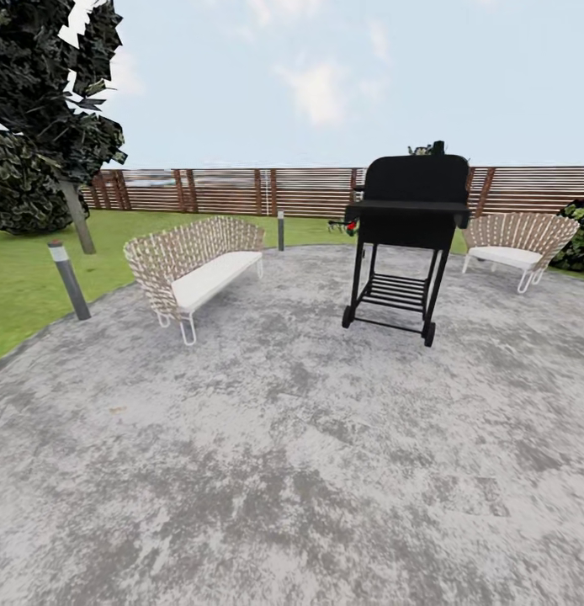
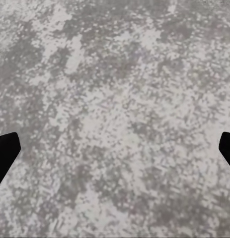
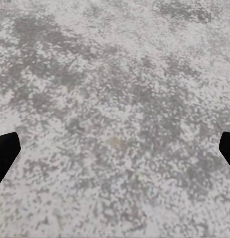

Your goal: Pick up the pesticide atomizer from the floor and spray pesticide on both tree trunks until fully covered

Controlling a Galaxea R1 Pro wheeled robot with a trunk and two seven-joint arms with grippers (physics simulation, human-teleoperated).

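My left gripper (image 2: 115,148) and right gripper (image 3: 115,148) both hang spread wide, nothing between the fingers, over mottled grey paving (image 1: 292,471). Ahead: black wheeled grill (image 1: 406,240), wicker sofa (image 1: 195,265), grey bollard (image 1: 69,279). Lawn (image 1: 23,278) and slat fence (image 1: 241,191) beyond. Atomizer: can't locate it.

Garden patio: grey paving (image 1: 309,471), black grill (image 1: 406,240), 2 wicker seats, lawn (image 1: 18,278), slat fence (image 1: 233,192).

Head camera looks level across the paved patio (image 1: 292,471) toward the fence (image 1: 241,189) at 12 o'clock; both wrist cameras face down at the same paving, close.
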